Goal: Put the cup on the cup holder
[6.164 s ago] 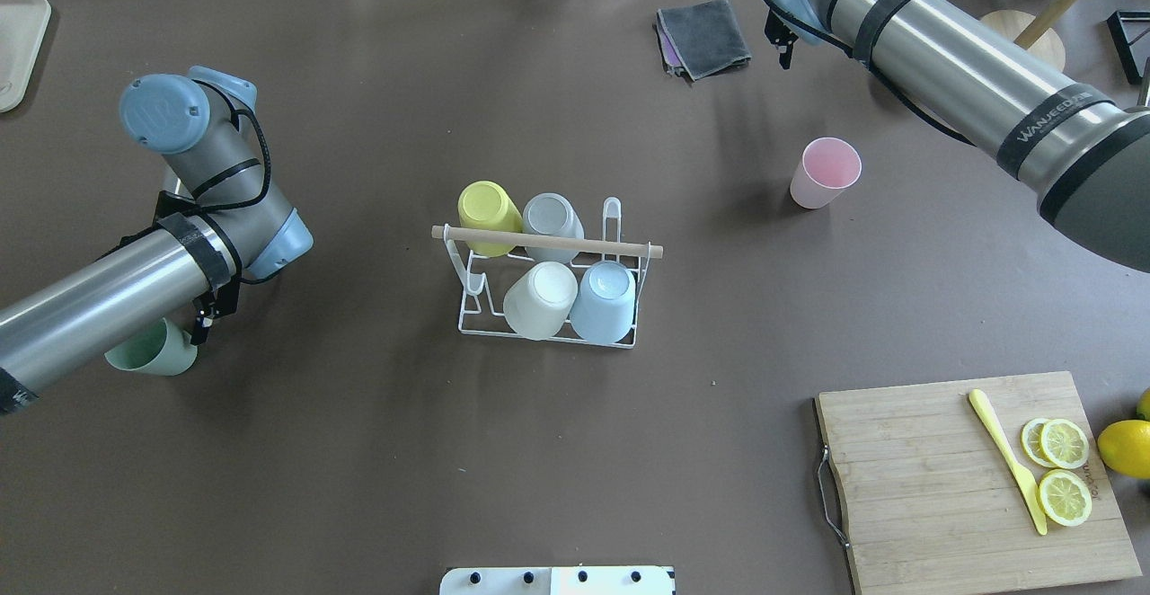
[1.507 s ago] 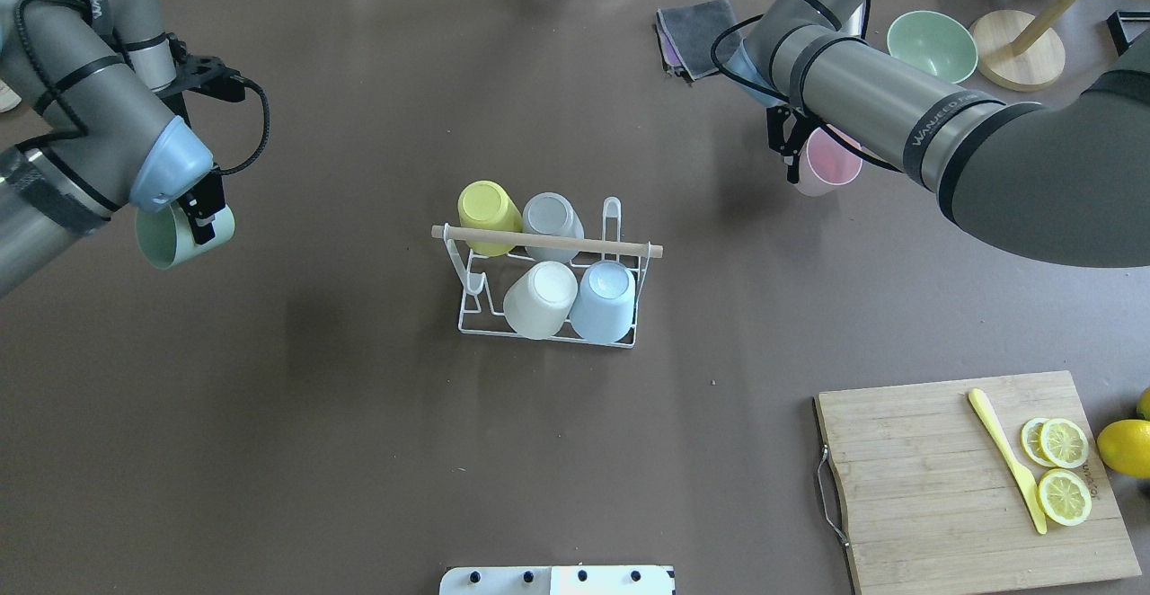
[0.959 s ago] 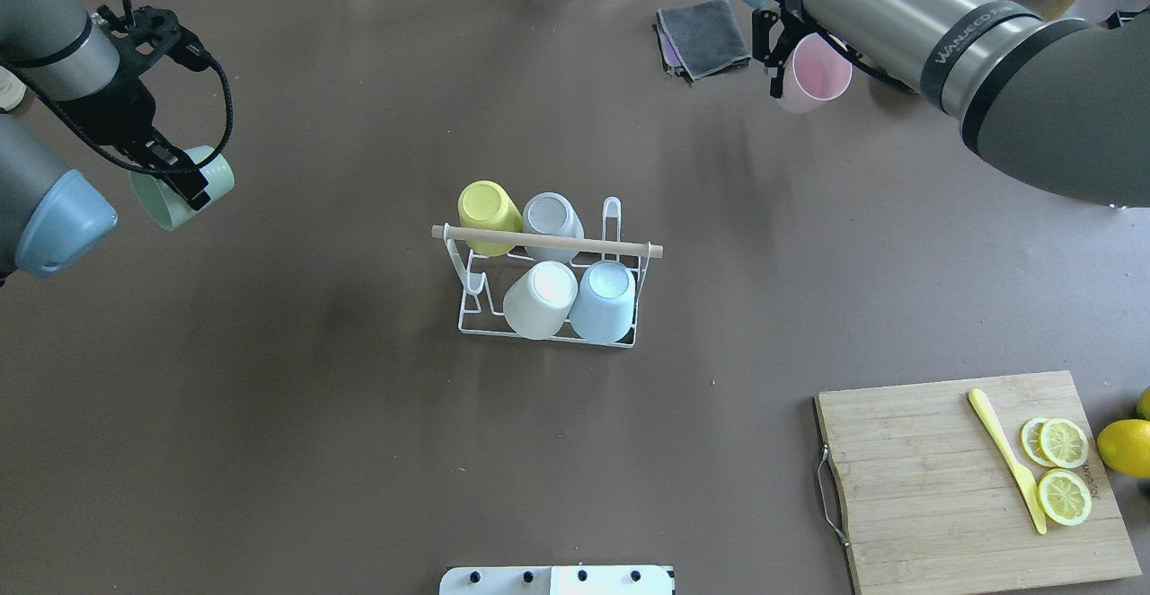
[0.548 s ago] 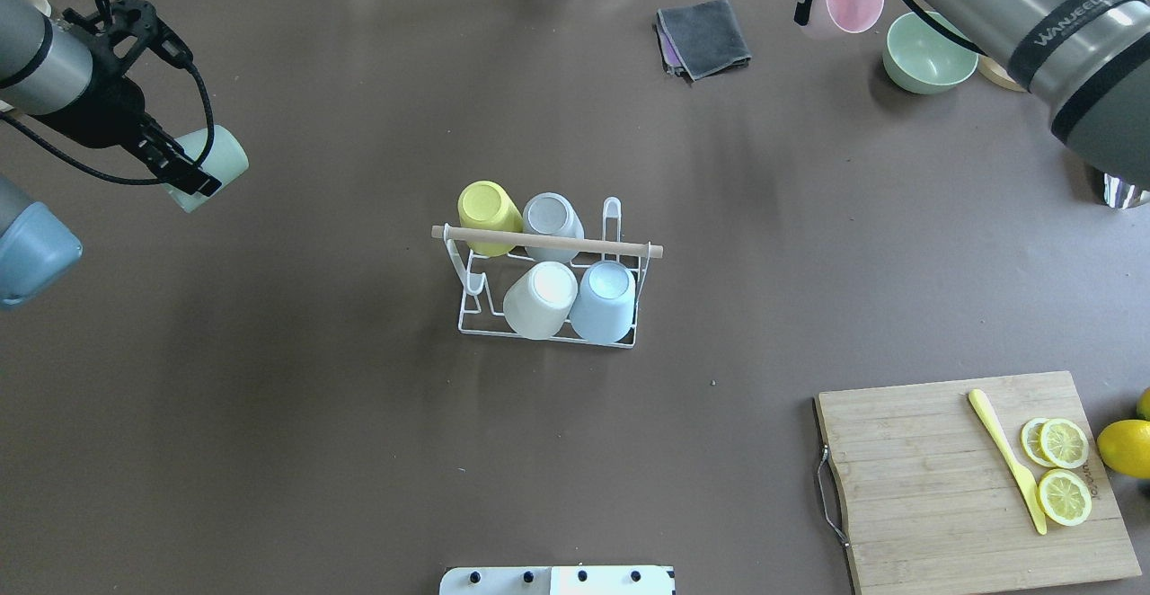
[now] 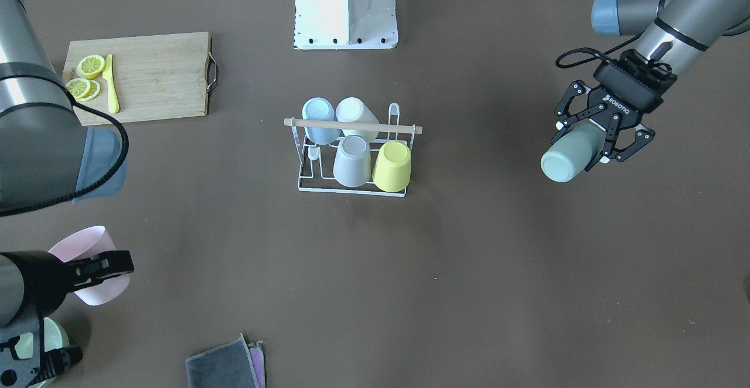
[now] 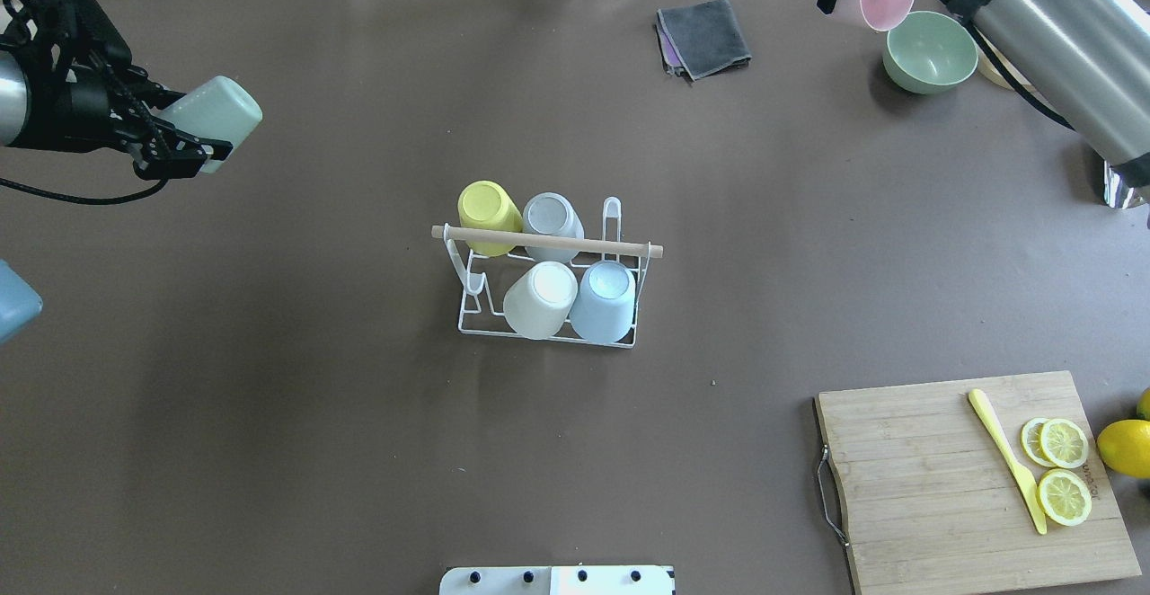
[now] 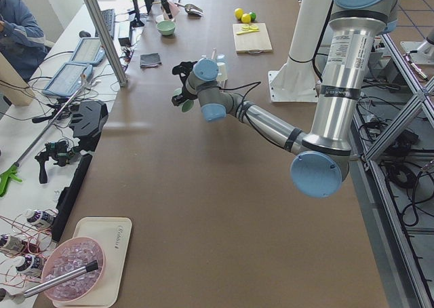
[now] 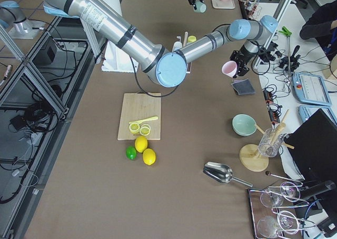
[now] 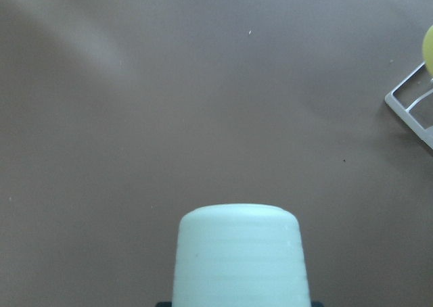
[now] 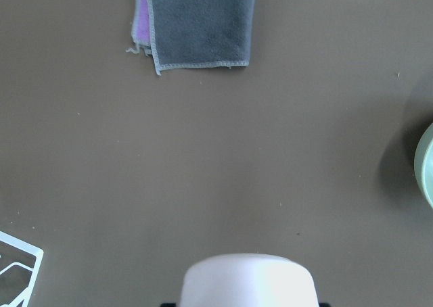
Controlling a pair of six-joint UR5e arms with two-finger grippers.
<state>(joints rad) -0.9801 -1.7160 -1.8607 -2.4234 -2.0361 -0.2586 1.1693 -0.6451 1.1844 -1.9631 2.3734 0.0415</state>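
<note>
holding cups tilted above table (image 6: 359,442): left jaws clamp green cup (image 5: 565,159), right jaws clamp pink cup (image 5: 82,241).

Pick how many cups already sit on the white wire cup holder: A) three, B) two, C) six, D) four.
D: the yellow cup, grey cup, cream cup and light blue cup sit upside down on the cup holder; the green cup and pink cup are in the left gripper and right gripper, away from it.
</note>
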